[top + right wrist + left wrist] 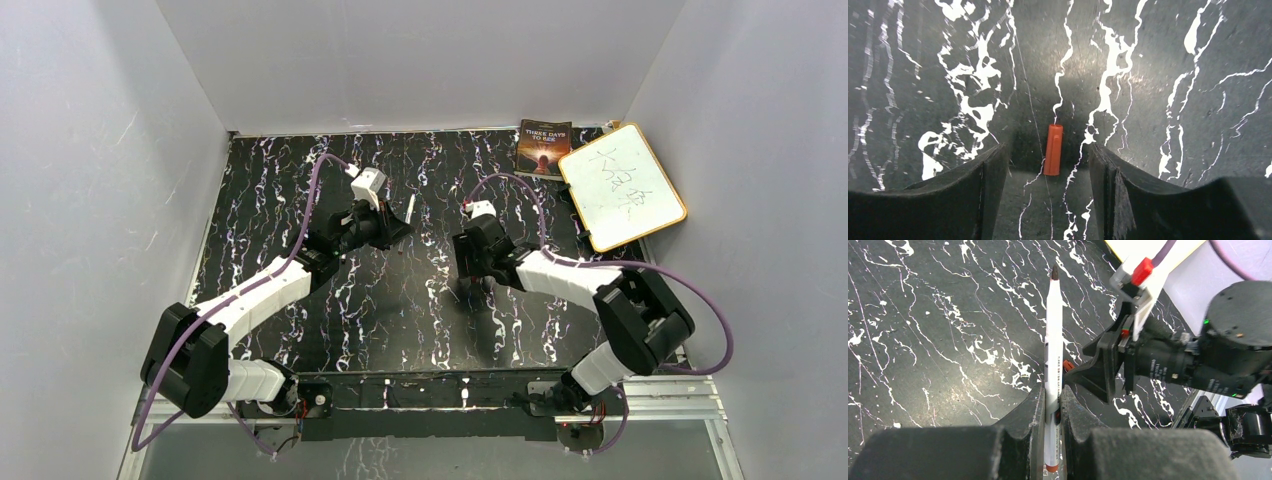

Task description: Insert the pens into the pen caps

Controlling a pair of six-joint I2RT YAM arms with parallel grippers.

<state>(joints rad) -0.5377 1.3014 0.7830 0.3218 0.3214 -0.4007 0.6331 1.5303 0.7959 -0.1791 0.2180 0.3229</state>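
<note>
The left gripper (pixel 1052 392) is pressed together on a white pen (pixel 1053 335), pinching it low on the barrel; the pen's dark tip points away from the fingers (pixel 1034 407), and its orange-red rear end shows between them close to the camera; in the overhead view the same pen (pixel 409 210) juts out from the left gripper (pixel 392 230) over the middle of the far half of the marbled black table (pixel 300 180); the right gripper (pixel 1048 150) stands spread wide and low over the table, pinching nothing; an orange-red cap (pixel 1053 150) lies flat on the surface in the gap between its two fingers (pixel 990 185), roughly centred and touching neither; from above, the right gripper (pixel 470 275) sits near the left one, on the right of the table's middle; a paperback book (pixel 543 148) and a scribbled whiteboard (pixel 622 186) lie at the far right corner, well apart from both grippers
</note>
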